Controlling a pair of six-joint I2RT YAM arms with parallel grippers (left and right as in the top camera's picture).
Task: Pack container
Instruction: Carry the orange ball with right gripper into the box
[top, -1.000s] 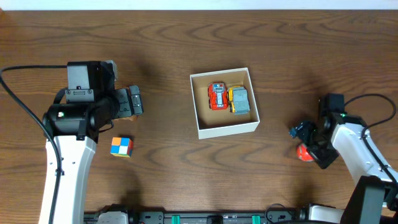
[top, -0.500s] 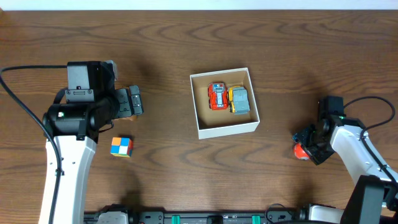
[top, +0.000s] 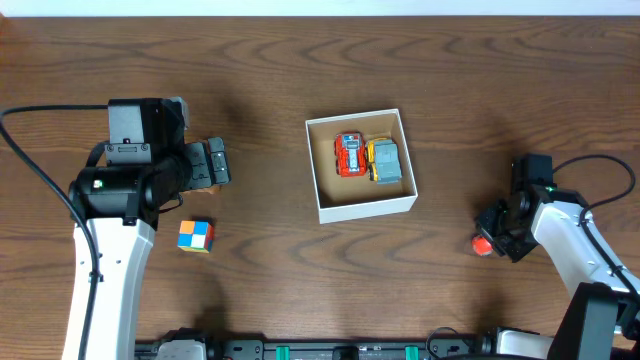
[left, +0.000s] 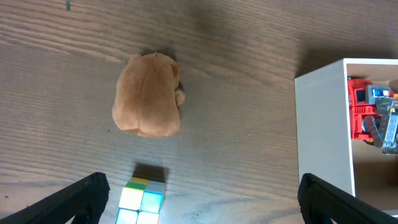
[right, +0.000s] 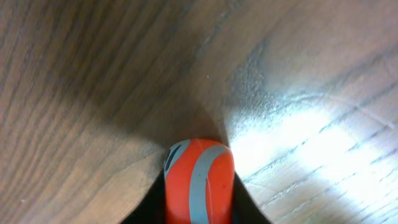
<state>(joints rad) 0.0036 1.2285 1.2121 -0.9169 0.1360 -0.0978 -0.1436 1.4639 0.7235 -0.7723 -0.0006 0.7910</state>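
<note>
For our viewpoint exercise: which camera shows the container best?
Overhead: the whole container, two toy cars inside. Left wrist catches only one white wall and part of the cars; right wrist shows none.

- Container (top: 368, 207): white outer walls and rim, plain brown inside.
- Toy car (top: 349, 154): red with grey details.
- Toy truck (top: 386, 161): yellow and grey.
- Puzzle cube (top: 196, 236): orange, blue, white, yellow and green squares.
- Plush toy (left: 148, 95): plain tan.
- Striped toy (right: 199, 180): orange-red with grey bands.
- Worktop (top: 450, 80): dark brown wood grain.
</note>
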